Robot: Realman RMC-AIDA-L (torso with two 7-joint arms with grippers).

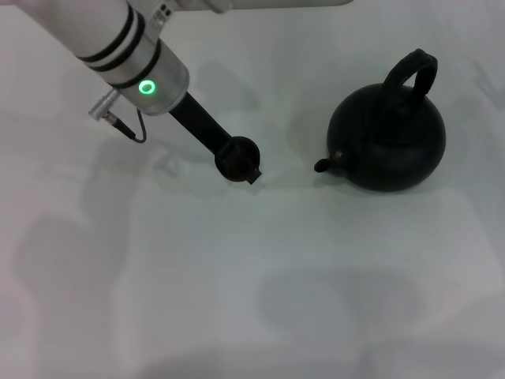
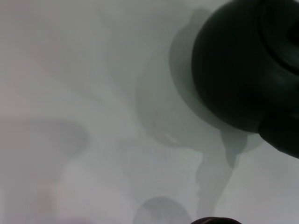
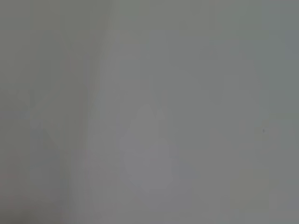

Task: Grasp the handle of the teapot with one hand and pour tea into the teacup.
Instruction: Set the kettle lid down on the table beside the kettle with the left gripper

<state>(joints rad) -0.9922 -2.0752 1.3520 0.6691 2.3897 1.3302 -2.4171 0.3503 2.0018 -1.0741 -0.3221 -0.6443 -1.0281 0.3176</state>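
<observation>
The teapot point(image 1: 388, 144) is a large round matte black pot standing at the right in the head view. Its arched handle point(image 1: 412, 69) rises at the back and its short spout point(image 1: 324, 164) points left. The teacup point(image 1: 236, 155), small, round and black, is left of the spout with a gap between them. My left gripper point(image 1: 245, 166) reaches down from the upper left and ends right at the teacup; black on black hides how it meets the cup. The left wrist view shows the teapot point(image 2: 243, 65) close by. My right gripper is out of view.
The teapot stands on a plain white table point(image 1: 252, 300) with soft shadows on it. The right wrist view shows only the pale table surface point(image 3: 149, 112). A sliver of something dark point(image 2: 215, 220) shows at the edge of the left wrist view.
</observation>
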